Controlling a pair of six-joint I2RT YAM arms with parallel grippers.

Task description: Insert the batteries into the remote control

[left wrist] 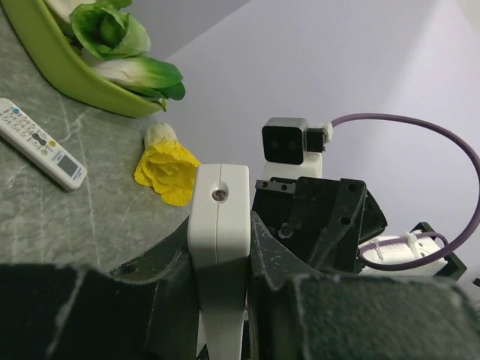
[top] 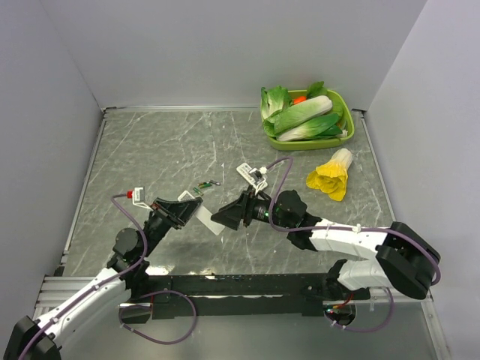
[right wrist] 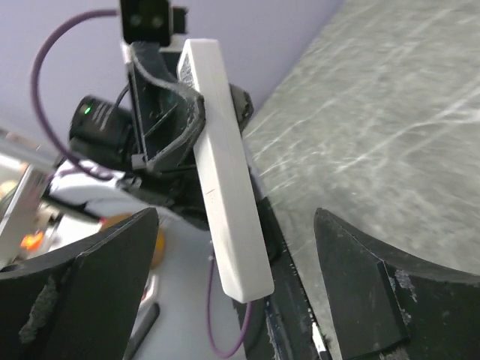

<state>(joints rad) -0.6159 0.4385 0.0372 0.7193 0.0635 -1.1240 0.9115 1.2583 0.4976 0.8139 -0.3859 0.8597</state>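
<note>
Left end effector [top: 192, 211] clamped, right [top: 223, 216] splayed.

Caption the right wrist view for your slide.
Left tool clamps the remote; right tool faces it, open.

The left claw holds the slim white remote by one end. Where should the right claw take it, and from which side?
Take the free end of the remote control, probably: the left claw covers the other end. The open right claw faces that end, a finger on either side of the slim bar: come straight on and close across its width.
</note>
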